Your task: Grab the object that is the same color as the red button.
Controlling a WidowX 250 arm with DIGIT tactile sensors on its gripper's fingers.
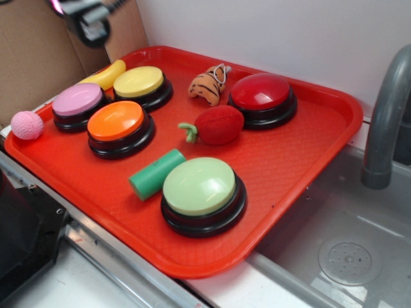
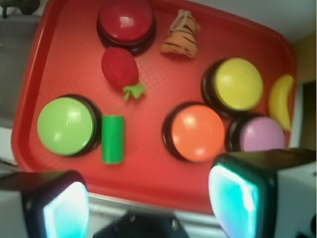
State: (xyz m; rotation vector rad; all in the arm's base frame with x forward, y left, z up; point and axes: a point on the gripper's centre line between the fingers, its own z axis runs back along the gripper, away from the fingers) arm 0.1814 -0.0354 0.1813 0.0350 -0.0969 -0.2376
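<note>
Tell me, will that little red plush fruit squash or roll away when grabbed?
The plush fruit looks soft and stitched, so it will probably squash and feel light. Its oval shape might rock, but the fabric and green stem likely stop it rolling far on the tray.

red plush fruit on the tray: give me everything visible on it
The plush fruit is small, oval, soft red fabric with a stitched seam and a short green stem. It lies on its side on the red tray, just in front of the red button, close to its base or touching it; which, I cannot tell. The stem points away from the button. Nothing holds it; the gripper is open, well clear.
</note>
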